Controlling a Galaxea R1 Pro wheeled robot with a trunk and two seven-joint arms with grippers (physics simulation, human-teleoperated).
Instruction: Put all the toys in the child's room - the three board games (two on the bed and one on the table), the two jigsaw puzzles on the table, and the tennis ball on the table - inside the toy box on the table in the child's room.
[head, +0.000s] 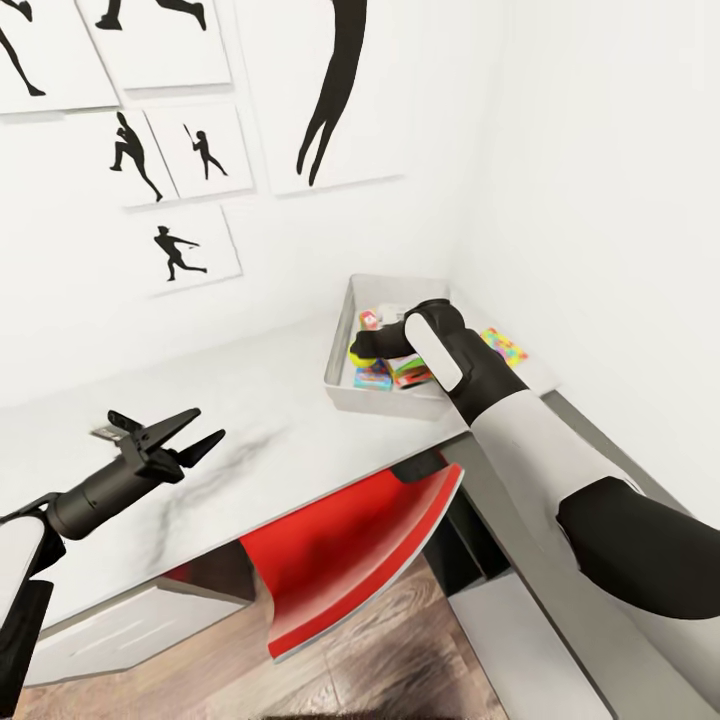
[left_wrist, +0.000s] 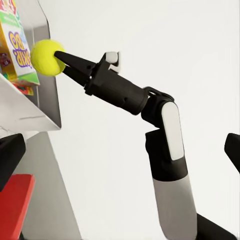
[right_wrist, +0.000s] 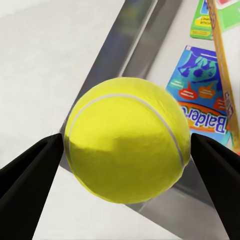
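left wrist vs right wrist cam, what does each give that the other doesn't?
Left wrist: the whole right arm side-on, its gripper reaching the toy box, and the red chair.

Right wrist: the ball's seam up close and the teal-blue board game lying inside the box.

Both: the tennis ball pinched between the right fingers, at the box.

A fuzzy yellow-green tennis ball (right_wrist: 127, 140) with a white seam is seen above the light-grey plastic toy box (head: 345, 345), beside a teal-blue printed cardboard game box (right_wrist: 205, 95). The desk (head: 250, 420) is pale grey-white.
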